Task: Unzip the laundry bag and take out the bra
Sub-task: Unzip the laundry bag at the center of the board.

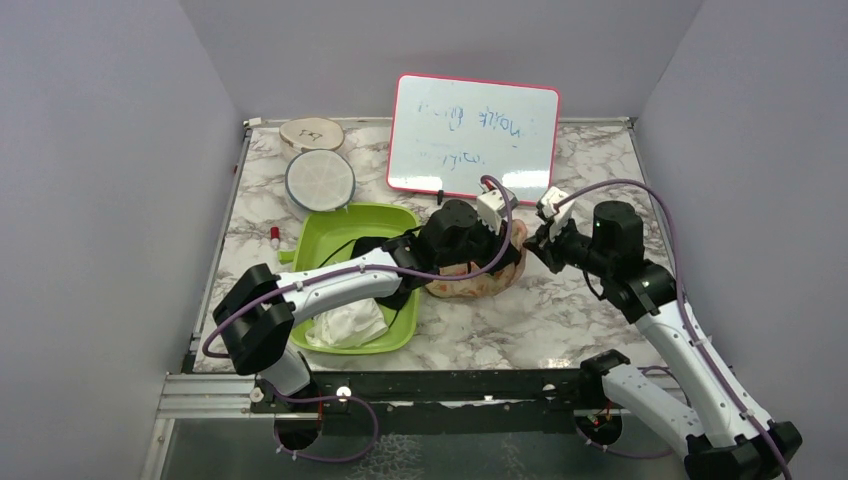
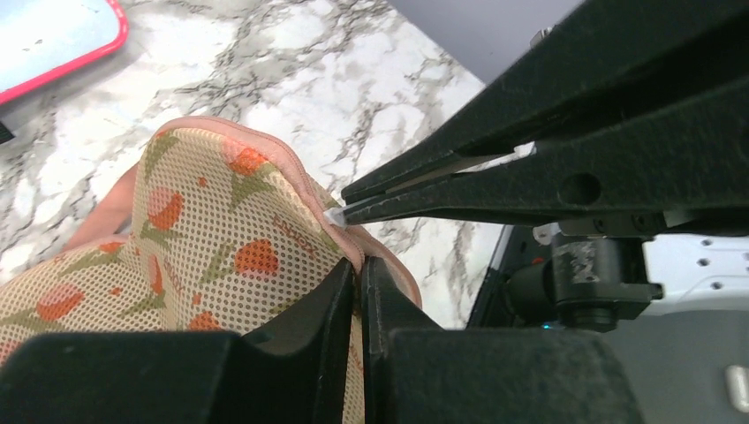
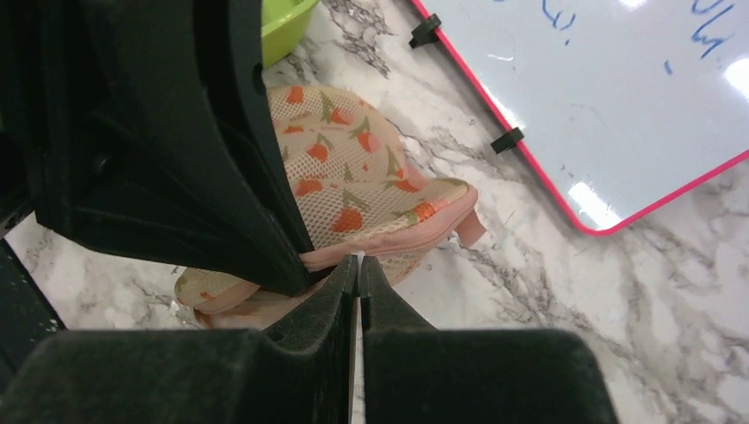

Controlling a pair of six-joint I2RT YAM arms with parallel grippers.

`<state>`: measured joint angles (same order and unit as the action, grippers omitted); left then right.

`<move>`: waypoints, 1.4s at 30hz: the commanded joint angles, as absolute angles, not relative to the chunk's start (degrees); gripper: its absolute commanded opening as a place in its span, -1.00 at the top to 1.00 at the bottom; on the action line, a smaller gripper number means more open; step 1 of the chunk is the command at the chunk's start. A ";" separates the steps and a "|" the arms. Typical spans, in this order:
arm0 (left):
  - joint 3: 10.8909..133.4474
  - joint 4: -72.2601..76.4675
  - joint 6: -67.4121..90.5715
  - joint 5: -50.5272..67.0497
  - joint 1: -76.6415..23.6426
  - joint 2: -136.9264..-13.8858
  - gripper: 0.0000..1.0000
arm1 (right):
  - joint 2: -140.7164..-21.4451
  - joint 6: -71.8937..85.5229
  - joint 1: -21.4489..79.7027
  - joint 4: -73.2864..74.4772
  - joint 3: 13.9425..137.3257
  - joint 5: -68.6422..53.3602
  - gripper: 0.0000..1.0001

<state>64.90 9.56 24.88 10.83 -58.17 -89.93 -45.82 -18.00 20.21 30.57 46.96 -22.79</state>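
The laundry bag point(image 1: 470, 284) lies on the marble table right of the green tub, a peach mesh pouch point(image 2: 203, 256) printed with orange flowers and green leaves. My left gripper point(image 2: 358, 268) is shut on the bag's pink zippered rim, with fabric pinched between its jaws. My right gripper point(image 3: 360, 260) is shut at the zipper seam point(image 3: 389, 246), holding a small pale zipper pull point(image 2: 333, 215) at its tips. The two grippers meet at the bag's right end point(image 1: 518, 252). The bra is hidden.
A green tub point(image 1: 390, 215) to the left holds a black garment point(image 1: 365, 245) and a white cloth point(image 1: 345, 325). A pink-framed whiteboard point(image 1: 470, 135) stands behind the bag. A round white mesh disc point(image 1: 319, 180) and a wooden disc point(image 1: 311, 133) lie at the far left.
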 commanded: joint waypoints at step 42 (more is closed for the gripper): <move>65.63 7.71 12.45 15.25 -66.02 -104.25 1.00 | -70.21 24.27 12.48 8.98 41.72 -5.63 0.99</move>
<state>67.44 7.57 13.52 11.31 -64.27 -104.51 -67.72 26.02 13.10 24.25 42.02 1.43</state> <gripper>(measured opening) 0.008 0.009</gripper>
